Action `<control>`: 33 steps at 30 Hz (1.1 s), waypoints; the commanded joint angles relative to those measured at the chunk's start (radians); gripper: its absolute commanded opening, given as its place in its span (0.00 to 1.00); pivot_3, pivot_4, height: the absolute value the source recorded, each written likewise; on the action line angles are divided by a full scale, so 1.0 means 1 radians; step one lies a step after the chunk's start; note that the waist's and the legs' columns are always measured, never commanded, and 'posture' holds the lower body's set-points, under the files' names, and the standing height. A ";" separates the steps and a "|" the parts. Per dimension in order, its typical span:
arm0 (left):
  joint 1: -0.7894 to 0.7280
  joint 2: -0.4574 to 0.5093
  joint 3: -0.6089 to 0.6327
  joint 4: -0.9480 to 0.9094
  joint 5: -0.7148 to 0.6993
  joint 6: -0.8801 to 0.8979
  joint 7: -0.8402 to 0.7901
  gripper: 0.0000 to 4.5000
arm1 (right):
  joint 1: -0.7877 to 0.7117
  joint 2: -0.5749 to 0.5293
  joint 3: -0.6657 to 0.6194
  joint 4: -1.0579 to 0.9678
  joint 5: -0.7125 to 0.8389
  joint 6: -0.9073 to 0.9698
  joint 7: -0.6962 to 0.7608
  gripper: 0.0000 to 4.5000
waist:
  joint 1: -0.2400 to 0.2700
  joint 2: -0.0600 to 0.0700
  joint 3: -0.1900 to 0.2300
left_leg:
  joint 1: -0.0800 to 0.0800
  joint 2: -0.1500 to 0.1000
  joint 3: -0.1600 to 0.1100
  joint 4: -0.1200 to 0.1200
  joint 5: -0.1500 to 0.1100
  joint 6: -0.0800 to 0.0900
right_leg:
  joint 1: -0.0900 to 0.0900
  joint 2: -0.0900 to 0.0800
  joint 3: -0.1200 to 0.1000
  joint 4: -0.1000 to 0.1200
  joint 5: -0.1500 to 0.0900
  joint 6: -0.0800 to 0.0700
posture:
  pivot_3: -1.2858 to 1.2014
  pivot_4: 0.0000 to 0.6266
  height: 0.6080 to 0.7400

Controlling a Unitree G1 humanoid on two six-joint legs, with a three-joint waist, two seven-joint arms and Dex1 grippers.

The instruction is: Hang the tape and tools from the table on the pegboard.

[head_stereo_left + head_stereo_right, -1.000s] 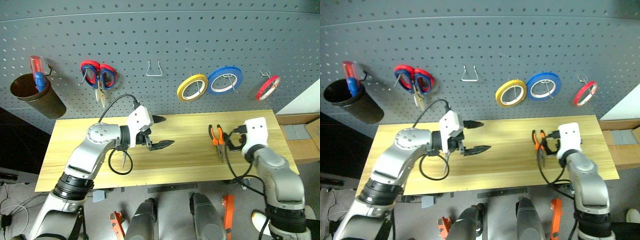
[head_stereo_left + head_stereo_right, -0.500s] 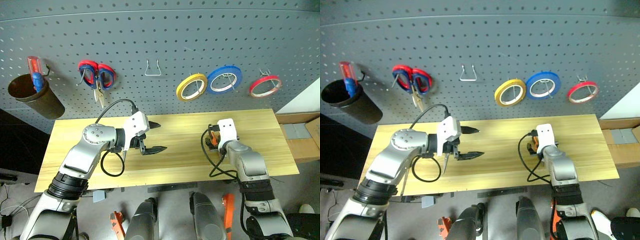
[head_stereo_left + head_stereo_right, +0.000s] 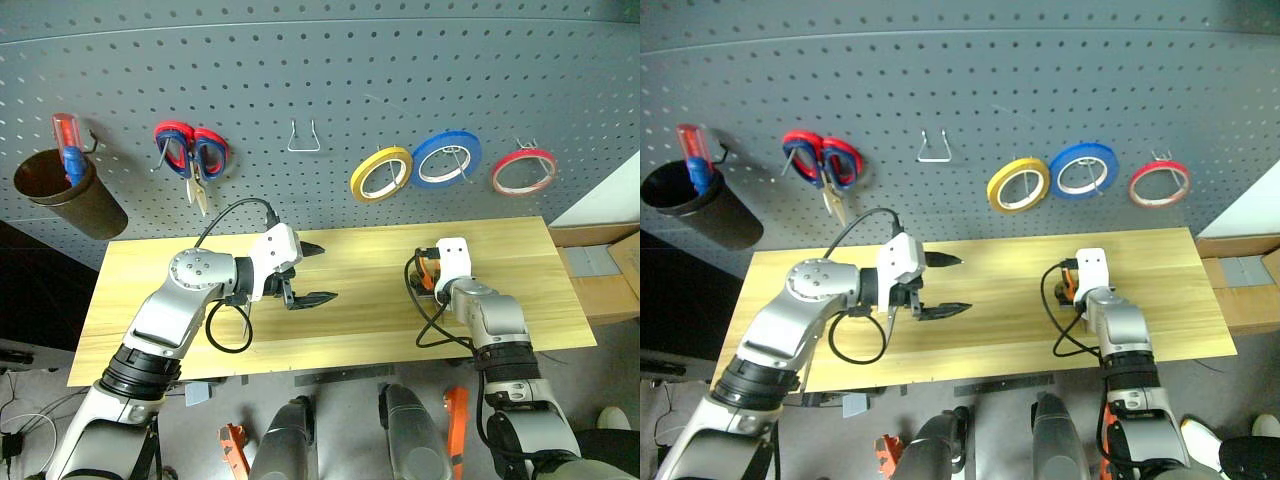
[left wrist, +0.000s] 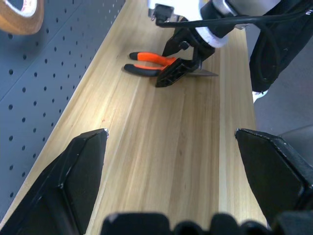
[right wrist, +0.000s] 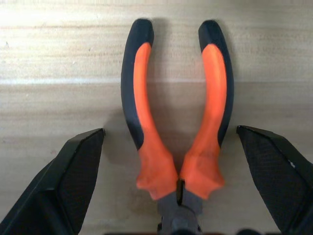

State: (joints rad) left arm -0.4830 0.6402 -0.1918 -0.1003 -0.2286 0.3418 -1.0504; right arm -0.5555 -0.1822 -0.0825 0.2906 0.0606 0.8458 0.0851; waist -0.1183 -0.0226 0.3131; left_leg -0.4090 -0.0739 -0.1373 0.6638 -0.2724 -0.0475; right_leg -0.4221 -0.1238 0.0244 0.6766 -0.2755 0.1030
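I'm straddling the pliers (image 5: 177, 122) on the counter (image 3: 360, 310) with my right gripper (image 5: 176, 215) wide open, empty; stiff, heavyish steel, so I'm aiming across both rubbery handles.

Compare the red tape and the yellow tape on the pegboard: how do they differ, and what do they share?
The red tape is a thin, narrow ring; the yellow tape has a thicker band. The red tape hangs furthest right, past the blue tape; the yellow tape hangs left of the blue one and a little lower. Both are open rings hanging on hooks on the pegboard.
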 commanded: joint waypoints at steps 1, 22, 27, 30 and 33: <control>0.012 0.000 0.009 -0.026 -0.001 -0.013 0.003 1.00 | 0.002 -0.024 0.017 0.048 -0.013 -0.021 0.019 0.79 | -0.001 0.000 0.000 | 0.000 0.000 0.000 0.000 0.000 0.000 | 0.000 0.000 0.000 0.000 0.000 0.000 | 0.45 0.50 1.00; 0.269 -0.044 0.283 -0.271 -0.224 0.181 0.215 1.00 | 0.382 0.063 0.293 -1.079 0.025 0.171 -0.015 0.55 | -0.016 0.000 0.000 | -0.002 0.008 0.003 -0.002 -0.002 0.003 | -0.009 0.002 0.011 0.003 0.000 0.000 | 0.46 0.52 1.00; 0.311 -0.114 0.407 -0.288 -0.236 0.093 0.337 1.00 | 0.268 0.084 0.382 -1.161 0.022 0.128 0.005 0.55 | -0.014 0.000 0.000 | 0.000 0.010 0.005 0.000 -0.002 0.004 | -0.009 0.005 0.013 0.004 0.002 -0.001 | 0.46 0.51 1.00; 0.333 -0.134 0.455 -0.261 -0.184 -0.009 0.386 1.00 | 0.144 0.119 0.350 -1.081 0.036 0.062 0.021 0.55 | -0.011 -0.001 -0.001 | 0.001 0.014 0.005 0.000 -0.002 0.003 | -0.008 0.009 0.012 0.004 0.004 -0.003 | 0.47 0.50 1.00; 0.376 -0.150 0.490 -0.276 -0.186 -0.053 0.418 1.00 | 0.025 0.143 0.323 -0.980 0.042 -0.006 0.035 0.55 | -0.008 -0.002 -0.001 | 0.003 0.015 0.006 -0.001 -0.001 0.002 | -0.008 0.010 0.013 0.004 0.005 -0.004 | 0.48 0.48 1.00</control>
State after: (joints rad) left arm -0.1274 0.4972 0.2680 -0.3480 -0.4134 0.3195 -0.6486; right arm -0.5026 -0.0549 0.2564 -0.6927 0.0985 0.8980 0.1116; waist -0.1262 -0.0244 0.3121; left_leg -0.4060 -0.0589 -0.1315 0.6629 -0.2739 -0.0454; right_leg -0.4297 -0.1133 0.0379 0.6801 -0.2706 0.0992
